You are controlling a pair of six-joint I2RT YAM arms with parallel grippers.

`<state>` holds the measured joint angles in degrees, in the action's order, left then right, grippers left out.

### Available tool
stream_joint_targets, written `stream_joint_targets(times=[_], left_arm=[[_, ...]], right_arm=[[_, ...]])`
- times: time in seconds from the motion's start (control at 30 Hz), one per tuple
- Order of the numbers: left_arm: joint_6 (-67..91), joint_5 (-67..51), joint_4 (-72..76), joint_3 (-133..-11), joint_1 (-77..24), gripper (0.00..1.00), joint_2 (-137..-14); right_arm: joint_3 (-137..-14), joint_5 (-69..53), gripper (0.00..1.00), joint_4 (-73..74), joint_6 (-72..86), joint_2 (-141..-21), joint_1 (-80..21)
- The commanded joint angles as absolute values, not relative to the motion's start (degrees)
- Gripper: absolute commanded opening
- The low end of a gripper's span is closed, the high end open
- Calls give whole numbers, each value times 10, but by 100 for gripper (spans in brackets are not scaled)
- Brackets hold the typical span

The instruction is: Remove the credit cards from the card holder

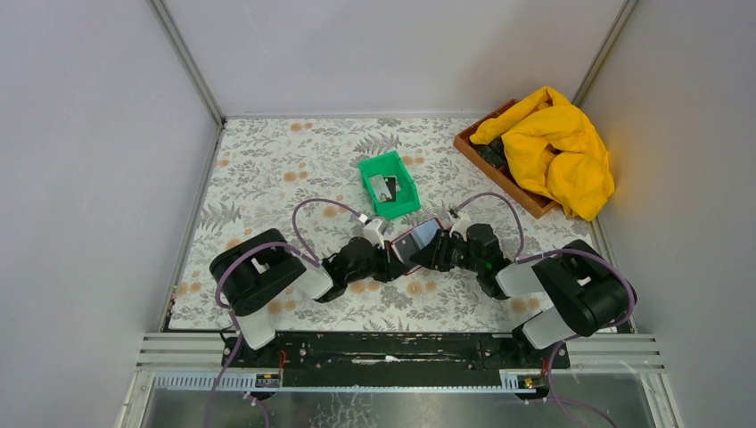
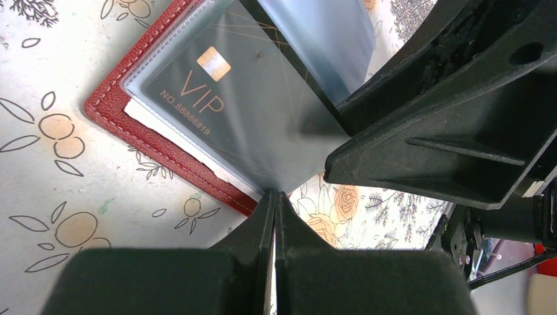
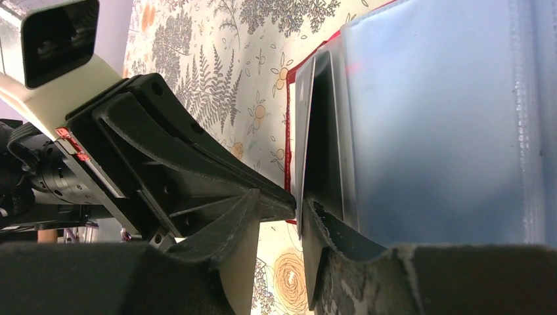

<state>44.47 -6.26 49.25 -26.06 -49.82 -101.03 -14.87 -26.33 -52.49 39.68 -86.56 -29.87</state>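
Note:
The dark red card holder (image 1: 417, 237) lies open on the floral cloth between my two grippers. In the left wrist view its red leather (image 2: 151, 138) shows under a clear sleeve holding a black VIP credit card (image 2: 210, 92). My left gripper (image 2: 275, 195) is shut on the corner of that sleeve. My right gripper (image 3: 281, 195) is open, with one finger (image 3: 315, 226) against the upright pale blue sleeves (image 3: 433, 118) and the sleeve edge between the fingers. In the top view the left gripper (image 1: 390, 252) and right gripper (image 1: 439, 252) meet at the holder.
A green bin (image 1: 367, 169) behind the holder contains cards (image 1: 383, 186). A wooden tray (image 1: 472, 143) with a yellow cloth (image 1: 557, 147) stands at the back right. Grey walls close both sides.

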Motion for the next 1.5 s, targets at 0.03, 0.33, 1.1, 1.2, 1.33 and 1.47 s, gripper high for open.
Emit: stream_joint_targets(times=[0.03,0.33,1.1,1.2,1.33,1.47], left_arm=[[443,-54,484,-259,-493,0,-1020],[444,-51,484,-250,-491,0,-1015],[448,-59,482,-246,-484,0,-1021],[448,-59,483,-247,-484,0,-1022],[448,-61,483,-247,-484,0,-1021],[448,-63,483,-248,-484,0,-1019]], right_arm=[[-171,-298,36,-520,379,-872,-301],[-171,-282,33,-494,379,-845,-289],[-142,-237,24,-480,387,-804,-241],[-142,-220,24,-463,379,-792,-241],[-141,-197,17,-439,366,-777,-240],[-139,-180,9,-422,356,-761,-240]])
